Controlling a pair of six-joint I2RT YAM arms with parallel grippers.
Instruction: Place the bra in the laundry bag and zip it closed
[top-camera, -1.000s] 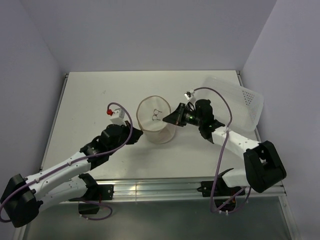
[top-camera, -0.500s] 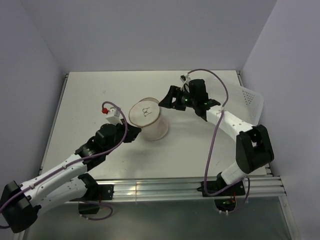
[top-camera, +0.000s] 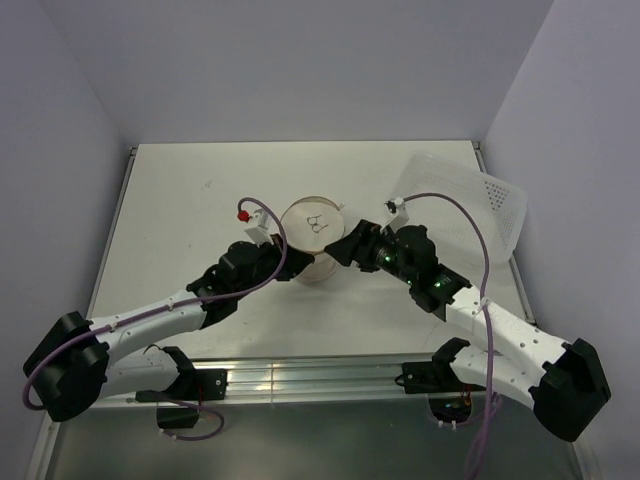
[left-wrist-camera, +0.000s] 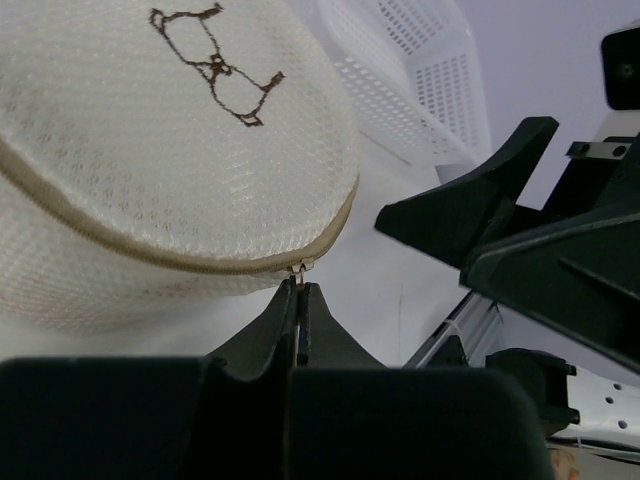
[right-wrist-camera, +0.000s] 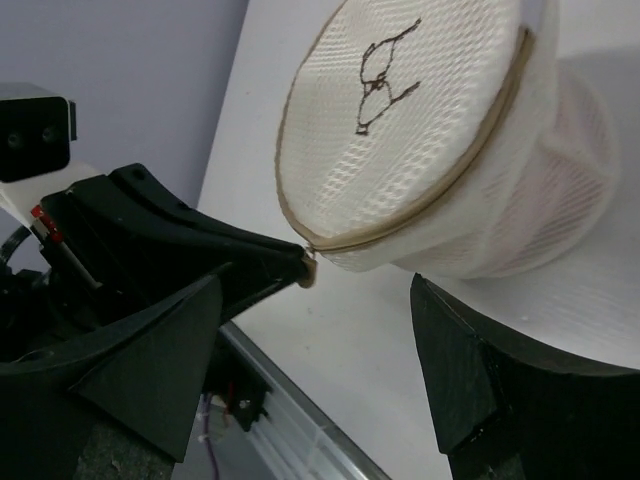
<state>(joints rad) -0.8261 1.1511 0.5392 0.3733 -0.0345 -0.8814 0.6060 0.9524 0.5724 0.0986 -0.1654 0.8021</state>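
Left gripper (left-wrist-camera: 300, 312) pinches the bag's (left-wrist-camera: 150, 150) zip pull (left-wrist-camera: 298, 270). Right gripper (right-wrist-camera: 316, 305) gapes beside the bag; mesh hides its inside.

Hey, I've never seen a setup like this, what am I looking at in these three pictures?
These are two robot arms bolted to a white table. One picture looks down from above. The other two come from a camera on each wrist. On the table are a round mesh laundry bag and, at the far right, a clear perforated bin. The left pincer is shut on the bag's zip pull. The right pincer is open beside the bag, holding nothing.
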